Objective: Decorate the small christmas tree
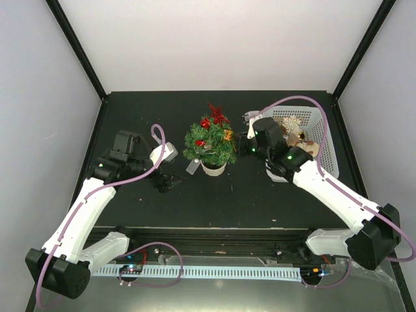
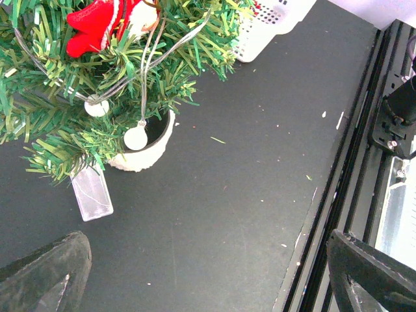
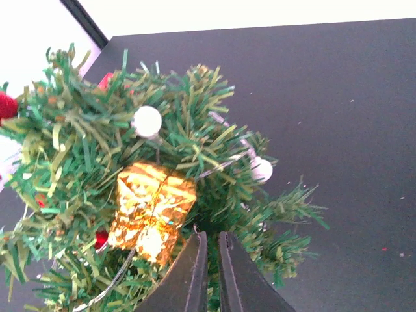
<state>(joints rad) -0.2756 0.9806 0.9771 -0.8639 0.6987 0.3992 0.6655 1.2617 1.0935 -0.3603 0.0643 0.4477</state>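
Observation:
The small christmas tree (image 1: 209,144) stands in its white pot (image 1: 214,168) mid-table, with red ornaments, white beads and a pale tag (image 2: 92,193). A gold gift-box ornament (image 3: 151,211) hangs in its branches on the basket side. My right gripper (image 3: 212,235) sits right against those branches, just beside the gold box. Its fingers are only a narrow slit apart with nothing between them. My left gripper (image 2: 207,240) hovers wide open over bare table, to the left of the pot (image 2: 146,153) and a little nearer, holding nothing.
A white mesh basket (image 1: 325,130) with pale ornaments stands at the back right, behind my right arm. A red figure ornament (image 2: 97,23) hangs on the tree's near side. The table's front rail (image 2: 364,162) runs close by my left gripper.

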